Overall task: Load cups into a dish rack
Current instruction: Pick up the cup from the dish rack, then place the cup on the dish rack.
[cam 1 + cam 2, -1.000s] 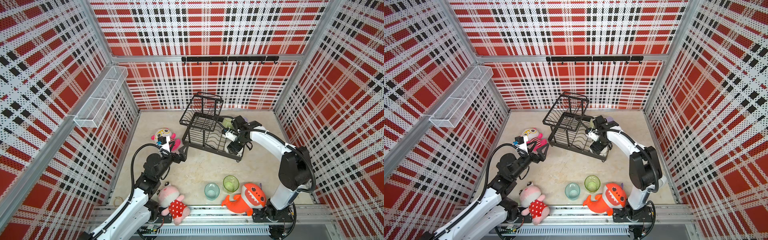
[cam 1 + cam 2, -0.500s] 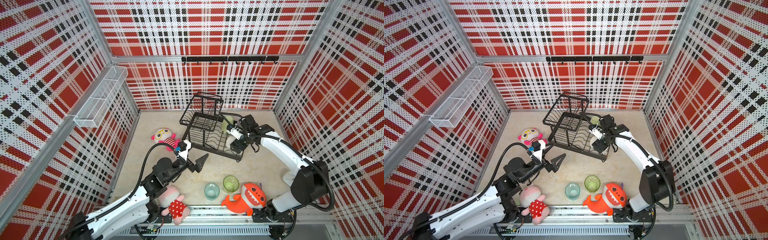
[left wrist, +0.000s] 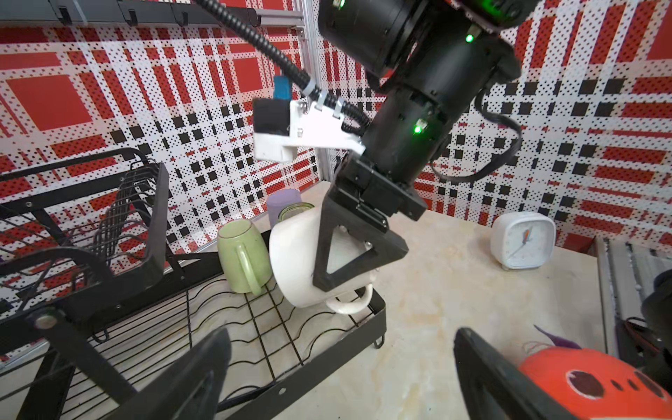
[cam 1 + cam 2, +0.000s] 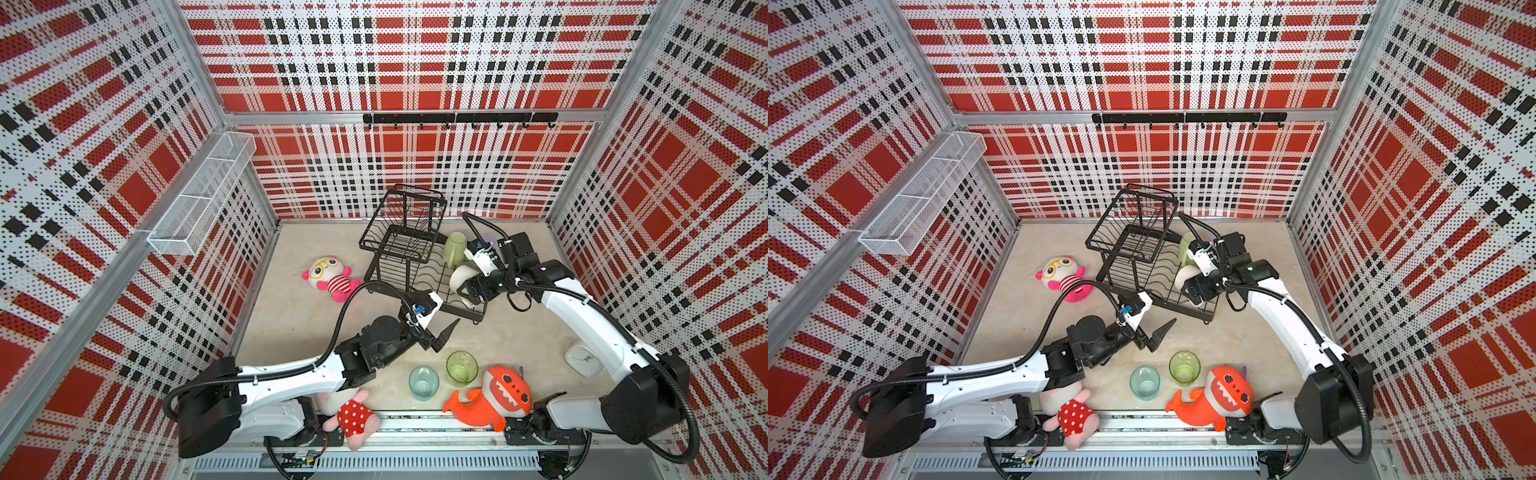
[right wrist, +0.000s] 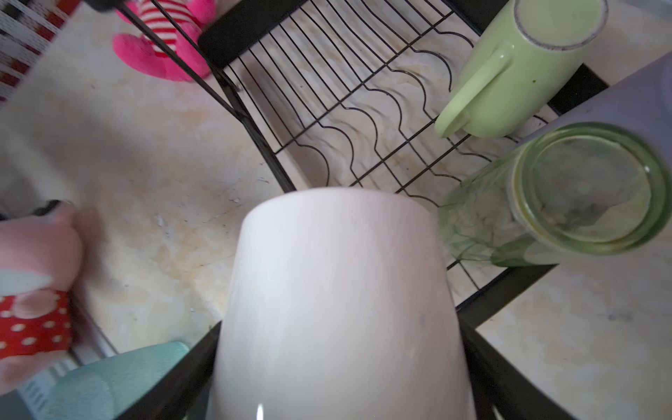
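Left wrist view showed the white mug (image 3: 294, 262) tipped over above the low wire floor of the dish rack (image 3: 155, 232), near its outer corner. The right gripper (image 5: 340, 323) pinched the mug from both sides, with one black finger flat on each side of it. The mug's handle hung low, close to the rack's edge bar. I could not tell if the mug sat on the wires yet.

The pale green mug (image 3: 242, 262) stood upside down in the rack, just beside the white one. The tall green glass (image 5: 582, 192) and the lilac tumbler (image 3: 282, 202) stood behind them.

The left gripper (image 4: 445, 336) was spread wide and held nothing. It hung over the floor in front of the rack, near the short green glass (image 4: 461, 368) and the teal glass (image 4: 423, 382), which were on the floor.

To do this step well, I think the right arm should go down slowly until the mug's mouth rests on the wavy wires (image 5: 363, 120). The handle should stay inside the edge bar, or the mug could tip out. The tall green glass was very close, so no sideways push. Then the fingers should open gently and lift straight away. The left arm should keep clear until then.
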`<state>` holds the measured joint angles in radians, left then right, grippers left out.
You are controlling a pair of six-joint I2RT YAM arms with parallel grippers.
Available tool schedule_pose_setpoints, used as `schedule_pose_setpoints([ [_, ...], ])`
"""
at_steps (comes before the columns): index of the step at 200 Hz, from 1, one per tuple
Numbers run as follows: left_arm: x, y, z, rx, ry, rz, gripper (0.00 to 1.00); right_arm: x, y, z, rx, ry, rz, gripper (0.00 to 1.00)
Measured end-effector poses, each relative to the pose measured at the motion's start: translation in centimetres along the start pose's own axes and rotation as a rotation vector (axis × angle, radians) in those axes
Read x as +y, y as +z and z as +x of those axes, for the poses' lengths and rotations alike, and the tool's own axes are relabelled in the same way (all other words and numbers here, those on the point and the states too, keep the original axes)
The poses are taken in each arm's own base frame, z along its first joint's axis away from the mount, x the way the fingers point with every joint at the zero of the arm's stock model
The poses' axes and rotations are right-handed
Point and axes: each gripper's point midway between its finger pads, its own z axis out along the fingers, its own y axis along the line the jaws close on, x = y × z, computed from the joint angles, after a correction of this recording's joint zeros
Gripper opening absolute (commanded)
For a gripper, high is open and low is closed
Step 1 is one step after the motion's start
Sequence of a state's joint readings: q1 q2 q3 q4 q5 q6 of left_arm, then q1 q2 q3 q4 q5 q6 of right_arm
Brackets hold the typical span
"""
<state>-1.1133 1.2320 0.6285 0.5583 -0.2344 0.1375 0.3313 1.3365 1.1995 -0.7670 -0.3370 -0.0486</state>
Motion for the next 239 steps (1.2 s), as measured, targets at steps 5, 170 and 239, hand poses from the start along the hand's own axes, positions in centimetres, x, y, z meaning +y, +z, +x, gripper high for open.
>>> schedule_pose_setpoints([
  [5,-0.1,0.1,0.1,0.000,0.012,-0.002,0.98,0.3,-0.4,-0.2,-0.018,0.030,-0.015,0.79],
  [170,-1.0,1.0,5.8,-0.014,0.732,-0.259,0.85,3.3,-1.5,1.6,-0.013,0.818,-0.279,0.74],
  [239,-0.1,1.4,5.1,-0.066,0.702,-0.277,0.85,3.3,-1.2,3.6,0.026,1.012,-0.278,0.73],
])
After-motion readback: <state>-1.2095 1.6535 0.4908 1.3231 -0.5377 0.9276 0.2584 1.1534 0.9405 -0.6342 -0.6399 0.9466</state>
